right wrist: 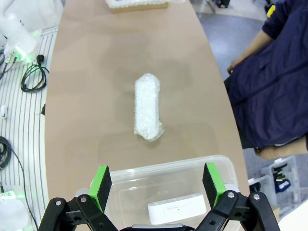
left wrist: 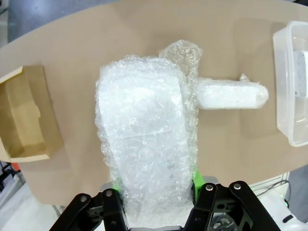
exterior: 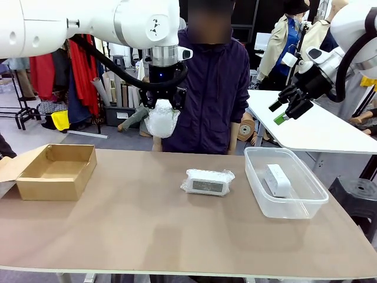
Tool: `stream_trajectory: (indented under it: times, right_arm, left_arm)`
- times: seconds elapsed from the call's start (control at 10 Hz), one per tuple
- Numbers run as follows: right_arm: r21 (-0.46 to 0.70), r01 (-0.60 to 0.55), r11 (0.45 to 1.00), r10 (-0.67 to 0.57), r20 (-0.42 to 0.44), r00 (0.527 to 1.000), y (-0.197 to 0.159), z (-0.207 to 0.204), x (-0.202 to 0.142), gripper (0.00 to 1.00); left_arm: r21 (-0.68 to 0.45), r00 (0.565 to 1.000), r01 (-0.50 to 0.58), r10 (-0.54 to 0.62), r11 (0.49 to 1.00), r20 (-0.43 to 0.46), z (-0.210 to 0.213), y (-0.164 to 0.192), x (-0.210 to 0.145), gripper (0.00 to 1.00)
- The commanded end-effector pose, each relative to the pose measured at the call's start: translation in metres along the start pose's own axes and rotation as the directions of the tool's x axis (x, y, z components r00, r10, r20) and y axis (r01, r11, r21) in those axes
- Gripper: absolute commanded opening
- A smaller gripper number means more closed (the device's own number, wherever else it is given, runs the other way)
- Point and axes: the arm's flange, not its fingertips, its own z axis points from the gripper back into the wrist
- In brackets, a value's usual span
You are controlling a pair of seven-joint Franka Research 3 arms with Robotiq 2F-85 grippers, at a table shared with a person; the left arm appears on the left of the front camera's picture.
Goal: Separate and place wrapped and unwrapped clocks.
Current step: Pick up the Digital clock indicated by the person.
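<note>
I'd call this roughly a third done. The bare clock already sits in the clear tub on the right side of the table, so the unwrapped side looks sorted. The left claw is clamped on one wrapped clock and has it up in the air, well above the table, in front of the person standing at the far side. In the wrist view it bulges out between the green pads, so the grip looks solid to me. The other wrapped clock lies flat mid-table, just left of the tub, with nothing touching it. The right claw hangs high over the tub end, jaws wide apart and nothing in them. The cardboard box is over at the left edge, and from what I can see of its inside there's nothing in there, so my guess is that's where the wrapped ones go. What's left, as I read it: drop the held one in the box, then fetch the one mid-table and do the same.
</note>
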Motion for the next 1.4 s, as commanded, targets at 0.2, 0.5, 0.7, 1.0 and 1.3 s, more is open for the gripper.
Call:
stream_trajectory:
  times: [0.2,0.5,0.7,1.0,1.3]
  right_arm:
    - [0.004,-0.004,1.000,0.004,0.003,1.000,-0.0011,0.0022,0.0018,1.00]
    - [0.004,-0.004,1.000,0.004,0.003,1.000,-0.0011,0.0022,0.0018,1.00]
    - [0.004,-0.004,1.000,0.004,0.003,1.000,-0.0011,0.0022,0.0018,1.00]
    - [0.004,-0.004,1.000,0.004,0.003,1.000,-0.0011,0.0022,0.0018,1.00]
    - [0.004,-0.004,1.000,0.004,0.003,1.000,-0.0011,0.0022,0.0018,1.00]
  left_arm:
    - [-0.026,1.000,0.012,-0.011,1.000,0.014,0.0133,0.0021,0.0019,0.00]
    - [-0.006,1.000,0.000,0.000,1.000,0.010,0.0051,0.0002,0.0006,0.00]
    - [-0.006,1.000,0.000,0.000,1.000,0.010,0.0051,0.0002,0.0006,0.00]
    - [-0.006,1.000,0.000,0.000,1.000,0.010,0.0051,0.0002,0.0006,0.00]
    - [-0.006,1.000,0.000,0.000,1.000,0.010,0.0051,0.0002,0.0006,0.00]
